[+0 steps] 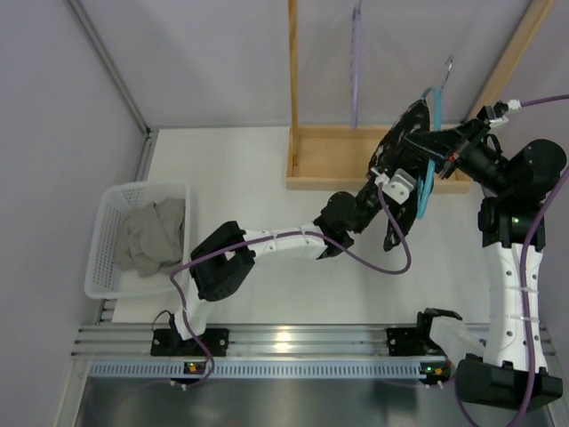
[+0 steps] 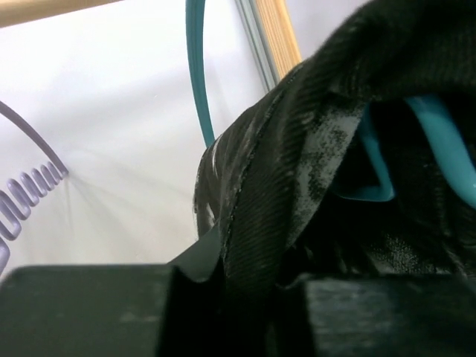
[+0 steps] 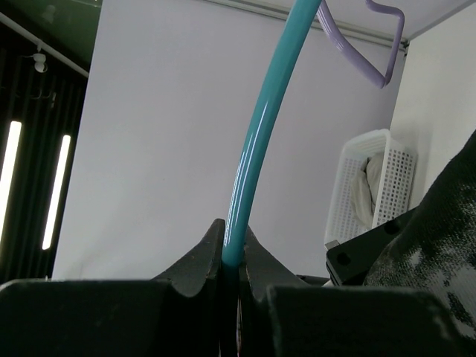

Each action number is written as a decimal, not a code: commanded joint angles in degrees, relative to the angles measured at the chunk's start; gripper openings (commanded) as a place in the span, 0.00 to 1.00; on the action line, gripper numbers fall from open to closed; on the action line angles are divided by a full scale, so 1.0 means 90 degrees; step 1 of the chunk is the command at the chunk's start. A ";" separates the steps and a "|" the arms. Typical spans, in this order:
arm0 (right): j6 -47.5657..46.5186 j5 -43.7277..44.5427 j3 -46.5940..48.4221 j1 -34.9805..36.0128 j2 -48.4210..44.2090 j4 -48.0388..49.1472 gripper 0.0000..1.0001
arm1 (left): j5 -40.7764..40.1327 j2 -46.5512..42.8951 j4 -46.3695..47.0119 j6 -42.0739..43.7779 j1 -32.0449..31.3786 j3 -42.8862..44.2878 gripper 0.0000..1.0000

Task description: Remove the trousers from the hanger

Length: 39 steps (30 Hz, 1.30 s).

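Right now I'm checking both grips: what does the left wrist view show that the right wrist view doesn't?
Only the left wrist: black trousers bunched between the fingers of the left end effector, plus a wooden post. Only the right wrist: the right end effector shut on the teal hanger, a white basket of clothes, and a purple hook. Both: the teal hanger and the black trousers.
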 commanded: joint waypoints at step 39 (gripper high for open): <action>0.2518 -0.1076 -0.3174 -0.1205 0.2308 0.8248 0.00 | -0.0031 -0.1856 -0.2458 -0.1162 0.0195 0.3255 0.00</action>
